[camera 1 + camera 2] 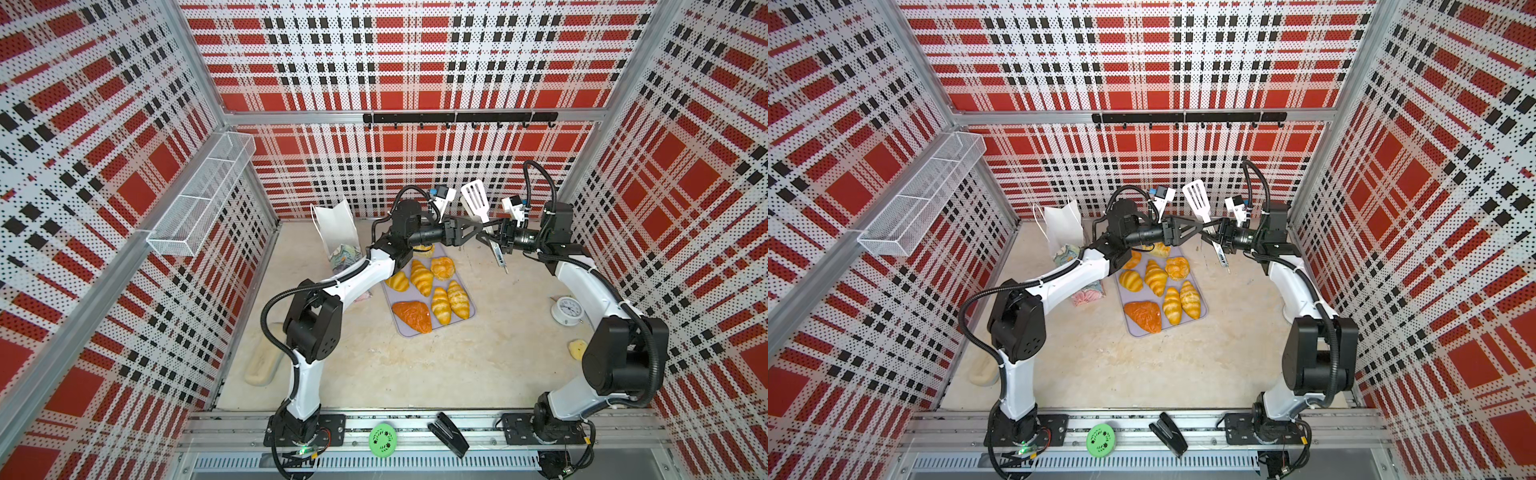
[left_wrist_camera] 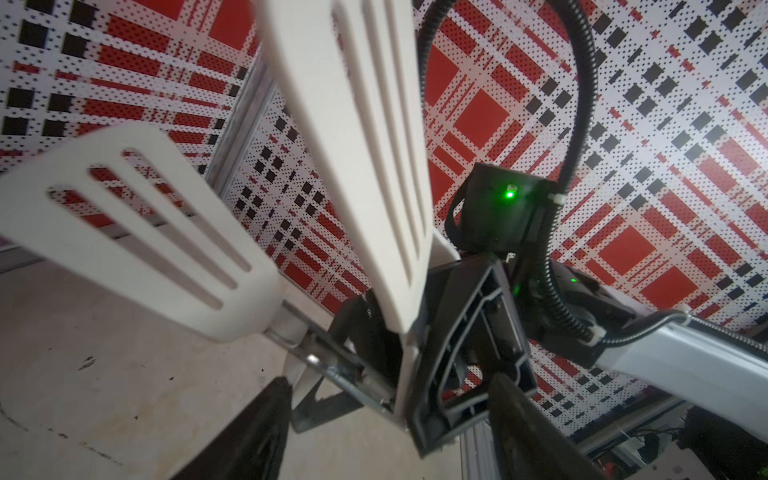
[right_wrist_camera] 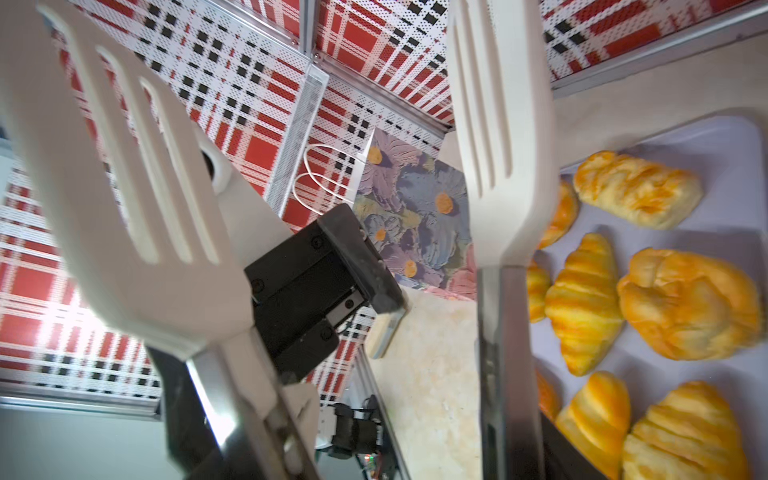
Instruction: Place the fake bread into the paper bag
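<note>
The fake bread (image 1: 422,276) lies on the lilac tray (image 3: 723,141), and no piece is lifted. The paper bag (image 1: 336,224) stands near the tray's far left corner, apart from it. Its mouth is up and it leans a little, so its white inside shows in both top views.

Above the tray's far edge the two arms meet nose to nose around a pair of tongs (image 1: 478,199) with white slotted heads. The right gripper (image 1: 493,237) grasps the tongs by their metal arms. The heads point up, and the hinge end hangs down past the tray's far right corner. The left gripper (image 1: 478,233) has its jaws spread wide on either side of the tongs and grips nothing.

This looks like a hand-over, leaving the right arm to work the tool. The grip sits partway along the arms, probably so that a squeeze closes the heads on a pastry. Held heads-up, the tongs stay clear of the bread, so they must be turned downward before the first pick.
</note>
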`<action>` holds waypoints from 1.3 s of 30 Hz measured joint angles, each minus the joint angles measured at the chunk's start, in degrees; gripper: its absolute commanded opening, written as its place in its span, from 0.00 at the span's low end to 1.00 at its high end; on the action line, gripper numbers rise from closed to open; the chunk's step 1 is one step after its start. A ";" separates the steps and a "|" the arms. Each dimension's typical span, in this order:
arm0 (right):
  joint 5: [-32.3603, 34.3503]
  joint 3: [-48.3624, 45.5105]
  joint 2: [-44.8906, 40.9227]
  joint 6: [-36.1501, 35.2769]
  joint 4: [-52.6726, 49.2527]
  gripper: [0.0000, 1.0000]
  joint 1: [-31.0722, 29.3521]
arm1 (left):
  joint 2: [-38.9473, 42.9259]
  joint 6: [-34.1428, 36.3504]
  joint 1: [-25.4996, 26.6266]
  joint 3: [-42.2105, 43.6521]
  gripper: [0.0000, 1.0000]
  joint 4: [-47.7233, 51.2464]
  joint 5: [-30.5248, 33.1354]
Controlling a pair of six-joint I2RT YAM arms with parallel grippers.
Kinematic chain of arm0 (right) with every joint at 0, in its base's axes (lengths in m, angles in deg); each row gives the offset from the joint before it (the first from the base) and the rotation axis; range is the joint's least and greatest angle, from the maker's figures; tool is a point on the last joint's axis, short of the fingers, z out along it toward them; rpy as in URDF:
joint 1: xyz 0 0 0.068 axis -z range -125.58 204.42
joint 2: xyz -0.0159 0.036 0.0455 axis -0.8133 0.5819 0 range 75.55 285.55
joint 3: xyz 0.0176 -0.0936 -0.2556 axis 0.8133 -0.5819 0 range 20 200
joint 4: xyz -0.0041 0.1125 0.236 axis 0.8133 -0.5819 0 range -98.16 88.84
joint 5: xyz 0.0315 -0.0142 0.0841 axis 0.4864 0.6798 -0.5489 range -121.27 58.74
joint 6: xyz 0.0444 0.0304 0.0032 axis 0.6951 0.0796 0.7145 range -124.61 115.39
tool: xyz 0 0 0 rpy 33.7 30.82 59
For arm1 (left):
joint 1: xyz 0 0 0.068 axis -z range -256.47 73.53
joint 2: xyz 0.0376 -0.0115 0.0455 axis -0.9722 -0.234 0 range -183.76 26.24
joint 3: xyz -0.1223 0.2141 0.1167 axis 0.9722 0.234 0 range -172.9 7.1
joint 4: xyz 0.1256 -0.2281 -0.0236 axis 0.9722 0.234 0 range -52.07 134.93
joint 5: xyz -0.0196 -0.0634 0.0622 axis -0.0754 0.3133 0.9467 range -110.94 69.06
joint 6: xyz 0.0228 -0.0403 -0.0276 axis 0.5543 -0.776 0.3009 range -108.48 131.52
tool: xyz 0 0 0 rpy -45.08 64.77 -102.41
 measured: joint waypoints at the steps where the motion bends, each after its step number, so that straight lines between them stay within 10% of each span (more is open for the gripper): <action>1: 1.25 1.03 -0.02 -2.73 -3.43 0.71 -0.02 | 0.76 0.15 -0.50 0.96 0.86 0.26 0.28; 15: 32.81 8.13 0.00 -25.24 -34.38 0.66 -6.99 | 2.99 5.60 -3.52 2.16 0.96 14.73 4.20; 29: 62.90 8.13 0.00 -24.52 -40.02 0.61 -16.22 | 4.35 15.96 -7.45 -1.70 0.97 37.31 10.73; 39: 71.84 7.06 0.37 -23.56 -42.34 0.59 -21.81 | 9.05 21.68 -8.28 -1.49 1.00 46.27 18.21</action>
